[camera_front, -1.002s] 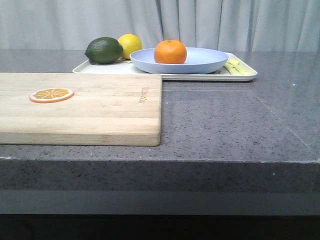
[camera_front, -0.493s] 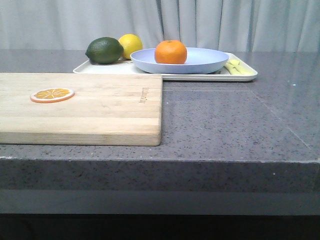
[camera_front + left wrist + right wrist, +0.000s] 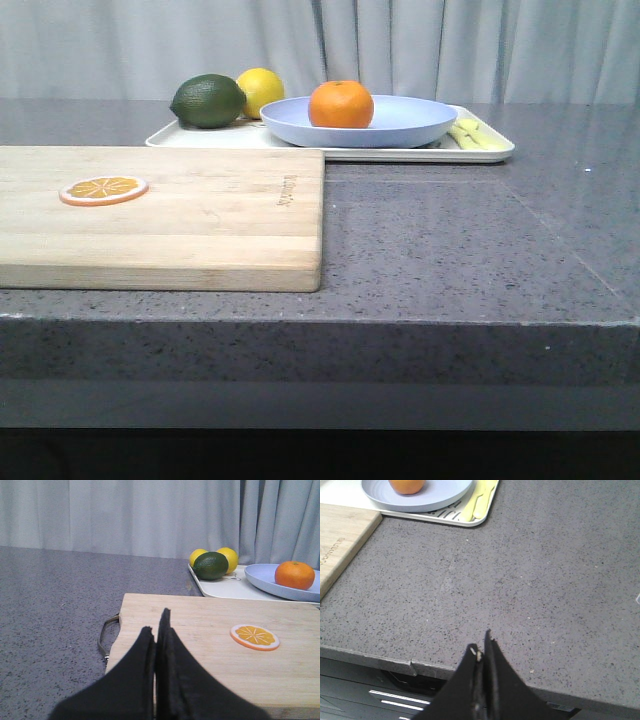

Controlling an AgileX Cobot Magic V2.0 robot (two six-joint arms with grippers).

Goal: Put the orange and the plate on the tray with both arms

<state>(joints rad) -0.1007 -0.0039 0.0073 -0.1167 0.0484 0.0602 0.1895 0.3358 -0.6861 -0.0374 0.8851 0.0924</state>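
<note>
The orange [image 3: 341,104] sits in the lavender-blue plate [image 3: 410,128], and the plate rests on the off-white tray [image 3: 480,154] at the back of the table. They also show in the left wrist view: orange [image 3: 295,575], plate [image 3: 260,575], tray [image 3: 225,587]; and in the right wrist view: orange [image 3: 407,485], plate [image 3: 440,495], tray [image 3: 445,517]. My left gripper [image 3: 156,622] is shut and empty over the near end of the cutting board. My right gripper [image 3: 481,645] is shut and empty over the table's front edge. Neither arm shows in the front view.
A wooden cutting board [image 3: 200,220] with an orange slice disc [image 3: 103,189] lies front left. A dark green avocado [image 3: 208,101] and a yellow lemon [image 3: 262,90] sit on the tray's left part. Pale yellow cutlery [image 3: 472,135] lies on its right end. Grey curtain behind.
</note>
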